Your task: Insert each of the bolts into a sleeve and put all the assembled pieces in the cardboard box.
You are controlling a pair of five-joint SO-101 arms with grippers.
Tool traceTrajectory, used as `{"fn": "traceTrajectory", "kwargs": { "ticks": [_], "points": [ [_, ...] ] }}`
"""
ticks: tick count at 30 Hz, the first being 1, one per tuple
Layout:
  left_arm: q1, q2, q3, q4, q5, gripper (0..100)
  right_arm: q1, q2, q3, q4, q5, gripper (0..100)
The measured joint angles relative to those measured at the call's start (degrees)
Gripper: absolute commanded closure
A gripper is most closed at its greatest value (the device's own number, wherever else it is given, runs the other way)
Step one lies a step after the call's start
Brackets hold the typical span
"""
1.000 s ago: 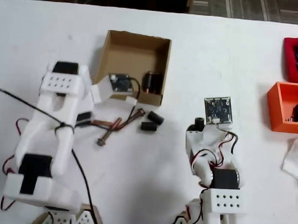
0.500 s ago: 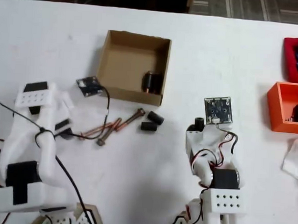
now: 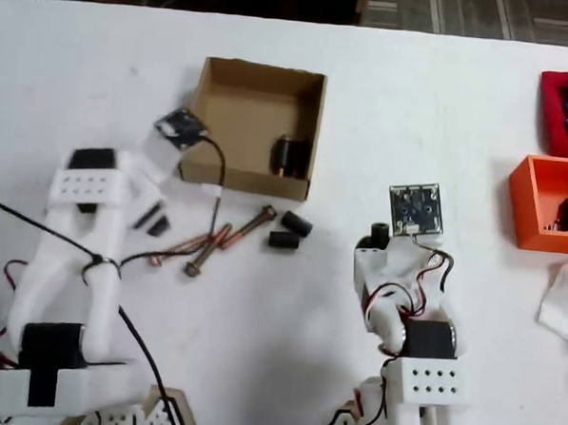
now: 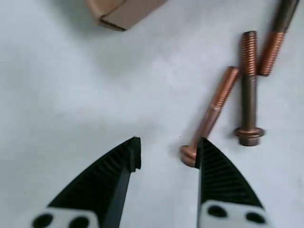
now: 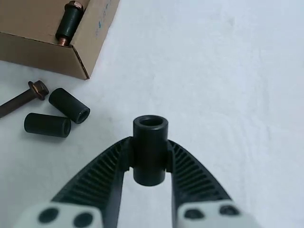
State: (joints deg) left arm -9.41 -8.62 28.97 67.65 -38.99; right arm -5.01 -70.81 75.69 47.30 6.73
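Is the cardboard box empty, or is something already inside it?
Not empty. The cardboard box holds one assembled piece, a bolt pushed into a black sleeve, lying close to one wall.

Table (image 3: 413, 105), box (image 3: 243, 180), 3 bolts (image 3: 248, 222), 2 sleeves (image 3: 284, 239)
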Motion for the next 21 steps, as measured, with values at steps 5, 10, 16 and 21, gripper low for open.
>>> {"fn": "traceTrajectory", "kwargs": {
  "ticks": [5, 10, 16, 21],
  "points": [
    [7.21, -0.09, 0.00, 4.84, 18.20, 80, 0.00, 0.00, 0.00, 0.00, 0.00, 97.5],
    [8.44, -0.09, 0.00, 4.92, 39.74, 80, 0.00, 0.00, 0.00, 0.00, 0.00, 97.5],
    [8.35, -0.18, 1.58, 5.19, 50.55, 80, 0.00, 0.00, 0.00, 0.00, 0.00, 97.5],
    [8.18, -0.26, 5.19, 5.19, 53.71, 80, 0.00, 0.00, 0.00, 0.00, 0.00, 97.5]
  ]
}}
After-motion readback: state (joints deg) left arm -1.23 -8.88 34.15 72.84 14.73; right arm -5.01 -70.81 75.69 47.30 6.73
